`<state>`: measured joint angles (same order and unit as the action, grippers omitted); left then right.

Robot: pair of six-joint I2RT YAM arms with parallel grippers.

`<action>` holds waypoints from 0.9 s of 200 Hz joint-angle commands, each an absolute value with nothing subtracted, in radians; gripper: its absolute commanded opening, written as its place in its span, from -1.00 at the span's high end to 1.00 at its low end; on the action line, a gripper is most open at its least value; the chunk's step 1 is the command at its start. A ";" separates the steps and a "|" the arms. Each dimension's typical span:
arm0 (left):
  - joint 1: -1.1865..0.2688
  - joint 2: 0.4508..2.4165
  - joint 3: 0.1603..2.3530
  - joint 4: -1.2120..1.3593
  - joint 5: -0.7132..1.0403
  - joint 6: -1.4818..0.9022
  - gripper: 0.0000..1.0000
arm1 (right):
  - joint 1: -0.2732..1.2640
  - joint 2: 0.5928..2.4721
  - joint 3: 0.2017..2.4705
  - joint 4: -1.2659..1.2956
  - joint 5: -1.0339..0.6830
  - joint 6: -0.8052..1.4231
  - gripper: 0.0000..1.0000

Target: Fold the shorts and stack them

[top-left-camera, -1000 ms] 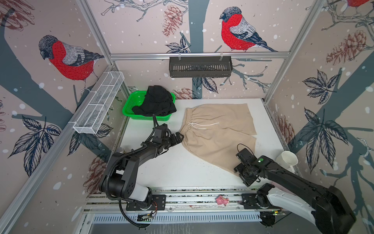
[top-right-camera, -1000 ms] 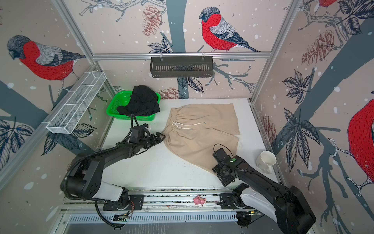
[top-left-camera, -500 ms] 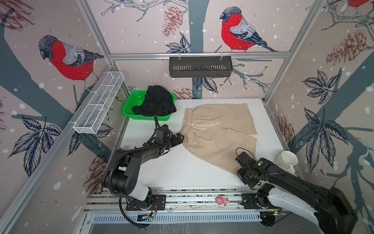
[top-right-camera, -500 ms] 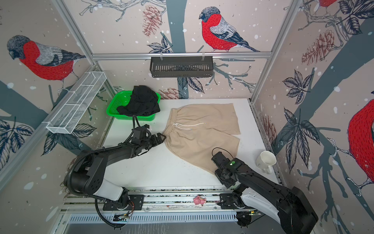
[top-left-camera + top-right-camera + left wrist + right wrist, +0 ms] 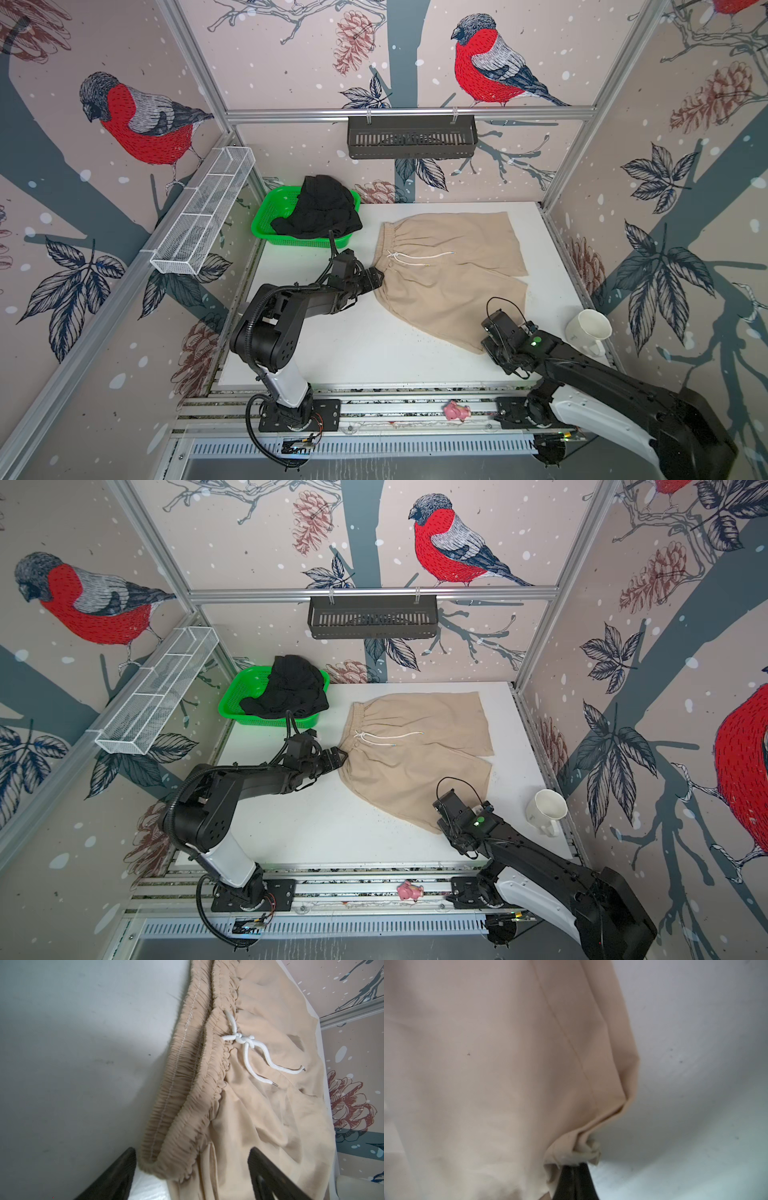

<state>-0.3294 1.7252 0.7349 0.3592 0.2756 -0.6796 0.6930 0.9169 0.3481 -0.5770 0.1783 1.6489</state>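
White table, bird-print walls | left claw spread wide astride beige shorts waistband | right claw pinching hem

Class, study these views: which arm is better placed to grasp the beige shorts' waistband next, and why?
Left. The left gripper stands open astride the waistband corner of the beige shorts; the right gripper is shut on a leg hem corner.

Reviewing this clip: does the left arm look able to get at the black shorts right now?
Probably yes. The black shorts lie heaped in the basket just beyond the open left claw, with nothing in between. The claw straddles the tan waistband, unclosed.
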 commanded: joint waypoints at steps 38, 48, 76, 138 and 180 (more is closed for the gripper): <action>-0.331 1.798 0.829 0.280 0.182 -0.560 0.73 | 0.699 0.809 0.357 -0.720 0.318 1.631 0.97; -0.331 1.796 0.850 0.239 0.156 -0.533 1.00 | 0.704 0.785 0.370 -0.729 0.349 1.588 0.97; -0.330 1.793 0.933 0.086 0.092 -0.430 1.00 | 0.724 0.737 0.436 -0.809 0.463 1.500 0.97; -0.345 1.670 0.992 -0.147 0.055 -0.375 1.00 | 0.735 0.784 0.651 -0.948 0.621 1.320 0.97; -0.363 1.562 1.042 -0.330 -0.016 -0.353 1.00 | 0.770 0.849 0.811 -1.083 0.670 1.231 0.97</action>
<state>-0.3534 1.6131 1.0203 -0.1936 0.0502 -0.3820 0.7460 0.8272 0.7498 -0.9577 0.5934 1.3041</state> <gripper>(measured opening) 0.089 0.052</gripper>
